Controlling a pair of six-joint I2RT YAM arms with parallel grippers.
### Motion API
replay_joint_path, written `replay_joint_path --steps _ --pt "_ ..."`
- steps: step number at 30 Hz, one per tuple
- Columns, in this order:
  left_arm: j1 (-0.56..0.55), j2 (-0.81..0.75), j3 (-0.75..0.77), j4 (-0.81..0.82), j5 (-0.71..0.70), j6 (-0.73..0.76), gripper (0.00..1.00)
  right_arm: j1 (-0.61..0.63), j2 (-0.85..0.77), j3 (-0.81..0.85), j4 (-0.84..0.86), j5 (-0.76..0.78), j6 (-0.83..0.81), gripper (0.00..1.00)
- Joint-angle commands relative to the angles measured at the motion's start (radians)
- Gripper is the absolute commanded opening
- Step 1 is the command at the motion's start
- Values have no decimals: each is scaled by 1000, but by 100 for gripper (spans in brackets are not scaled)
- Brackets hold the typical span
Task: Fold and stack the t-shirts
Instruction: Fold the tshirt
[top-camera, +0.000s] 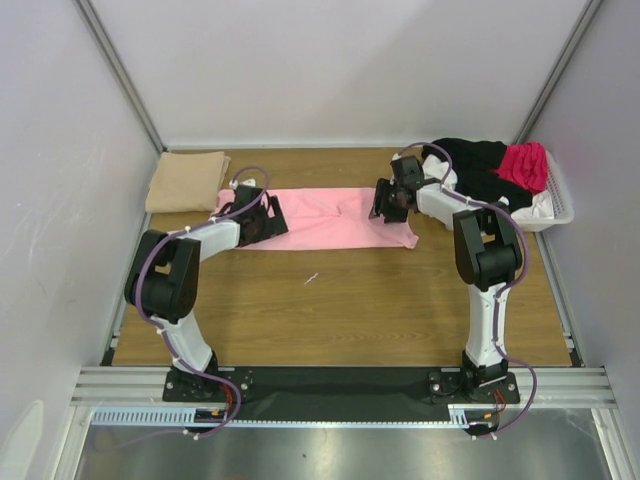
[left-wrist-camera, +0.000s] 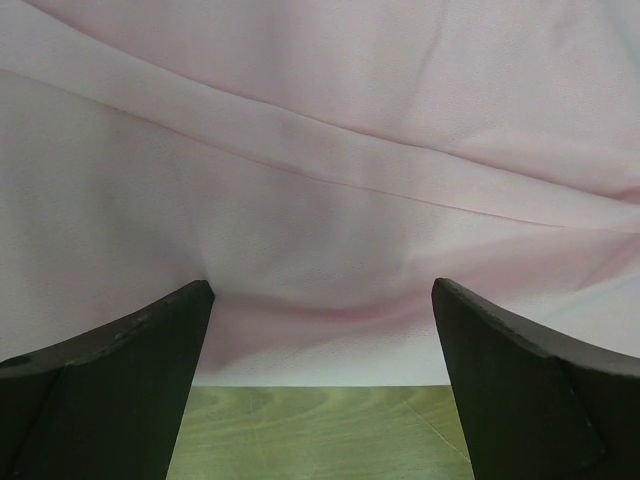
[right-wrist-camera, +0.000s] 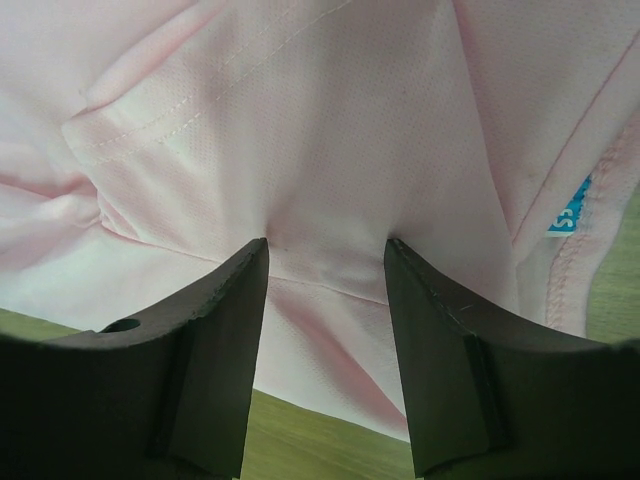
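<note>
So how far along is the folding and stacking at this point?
Done: one tan t-shirt lies folded at the far left corner. In hand: the pink t-shirt lies as a long strip, with the left gripper open at one end and the right gripper at the other, jaws apart with cloth puckering between them. Left: the black, magenta and white shirts sit in the basket.

- Far-right corner: you've got a white plastic basket (top-camera: 560, 212), sitting skewed to the table edge.
- Wooden tabletop (top-camera: 340, 320), light brown, w/ a tiny white scrap (top-camera: 312, 278) near the middle.
- Black strip (top-camera: 340, 385) along the near edge, alu rail (top-camera: 130, 415) just below it.
- White walls (top-camera: 330, 70) on 3 sides.
</note>
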Motion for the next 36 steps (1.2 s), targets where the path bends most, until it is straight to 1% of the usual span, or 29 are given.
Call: replay_joint_path --steps 1,5,9,10,16,17,19,22,27,28,30,31,36 --pt "-10 -24 -54 -126 14 -95 100 -21 38 25 -39 52 -37 56" --pt "-69 -49 -72 -202 -17 -135 100 -41 44 41 -12 52 -39 56" --pt "-125 -90 -72 -284 -22 -167 100 -37 82 100 -19 68 -55 56" --pt "-137 -101 -92 -309 -19 -179 100 -38 90 120 -19 69 -57 56" --pt "-290 -205 -208 -361 -16 -316 100 -40 151 183 -1 57 -54 56" --pt "-336 -215 -224 -361 -12 -349 100 -37 160 197 4 58 -49 56" --pt "-381 -233 -241 -390 -11 -385 100 -24 191 208 30 60 -43 56" --pt "-476 -247 -247 -426 -11 -393 100 12 229 258 37 66 -40 56" --pt "-559 -212 -273 -357 84 -374 100 72 300 393 12 74 -48 56" --pt "-589 -203 -273 -346 119 -362 100 81 326 410 7 74 -49 56" --pt "-622 -176 -264 -317 145 -348 100 106 349 453 5 72 -49 56" --pt "-648 -169 -253 -302 187 -327 100 115 358 467 4 72 -48 56" --pt "-708 -91 -212 -220 268 -264 100 149 453 582 1 32 -40 57"
